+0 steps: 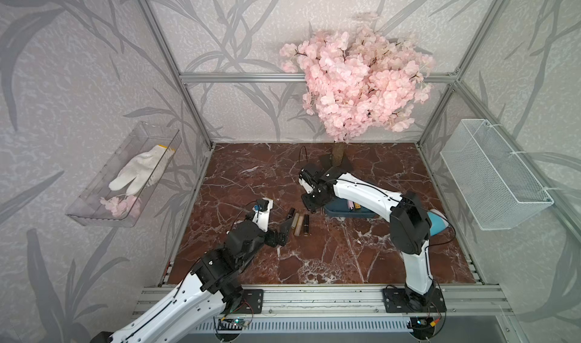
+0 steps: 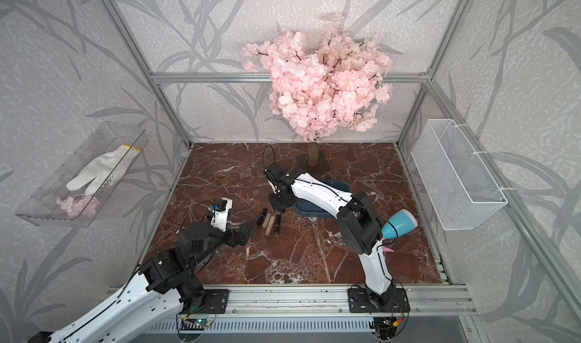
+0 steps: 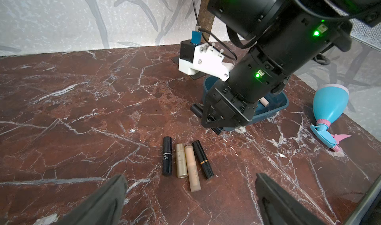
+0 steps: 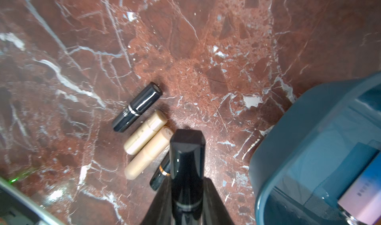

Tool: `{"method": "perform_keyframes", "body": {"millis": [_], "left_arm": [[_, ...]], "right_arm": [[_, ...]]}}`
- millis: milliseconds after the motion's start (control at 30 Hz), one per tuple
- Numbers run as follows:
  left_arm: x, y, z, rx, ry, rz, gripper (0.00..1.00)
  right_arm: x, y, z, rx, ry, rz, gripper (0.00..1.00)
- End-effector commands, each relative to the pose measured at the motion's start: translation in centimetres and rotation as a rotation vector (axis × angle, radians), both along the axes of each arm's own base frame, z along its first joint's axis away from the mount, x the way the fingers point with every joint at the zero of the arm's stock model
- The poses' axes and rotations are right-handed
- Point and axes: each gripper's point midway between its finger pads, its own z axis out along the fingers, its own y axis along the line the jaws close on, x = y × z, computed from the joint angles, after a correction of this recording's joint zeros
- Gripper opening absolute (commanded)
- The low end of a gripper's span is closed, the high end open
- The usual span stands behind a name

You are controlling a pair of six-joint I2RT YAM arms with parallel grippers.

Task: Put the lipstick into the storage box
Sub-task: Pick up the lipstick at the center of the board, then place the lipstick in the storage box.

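A: Where was the black lipstick (image 4: 187, 151)?
B: Clamped in the right gripper (image 4: 186, 184), with the storage box (image 4: 288, 131) just beside it.
A: And the left gripper (image 3: 191, 177)?
B: Spread wide, four other lipsticks (image 3: 167, 155) lying on the table (image 3: 61, 110) just ahead of it.

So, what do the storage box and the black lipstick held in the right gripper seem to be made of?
The storage box: likely moulded plastic, dark teal, satin; rounded corners and soft, dull highlights on its wall. The held lipstick: probably glossy black plastic, perhaps lacquered metal; sharp bright reflections along its faceted cap.
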Motion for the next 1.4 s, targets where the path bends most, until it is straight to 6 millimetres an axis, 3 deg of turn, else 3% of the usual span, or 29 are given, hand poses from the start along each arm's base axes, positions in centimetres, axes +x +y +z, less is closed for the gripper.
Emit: {"method": "perform_keyframes", "body": {"millis": [0,267,733,1100,1367], "left_arm": [[0.1,-0.8,0.9,-0.032,-0.021,-0.031,1.00],[0.3,-3.2,1.2,-0.014,-0.020,-0.140,1.00],[2.0,-6.2,0.6,0.006,-0.002,-0.204,1.00],[3.0,-7.7,0.6,0.003,0.003,-0.225,1.00],[3.4,-8.9,0.3,-0.004,0.029,-0.252,1.00]], "right_arm": [[0.0,0.0,3.1,0.061,-0.016,-0.018,0.22],[0.5,-1.1,4.3,0.109,-0.011,-0.063,0.22],[2.8,-7.5,4.6,0.128,-0.017,-0.213,0.22],[3.9,-13.2,1.9,0.071,0.009,-0.316,0.22],[4.0,-15.4,-0.8,0.012,0.038,-0.352,0.22]]}}
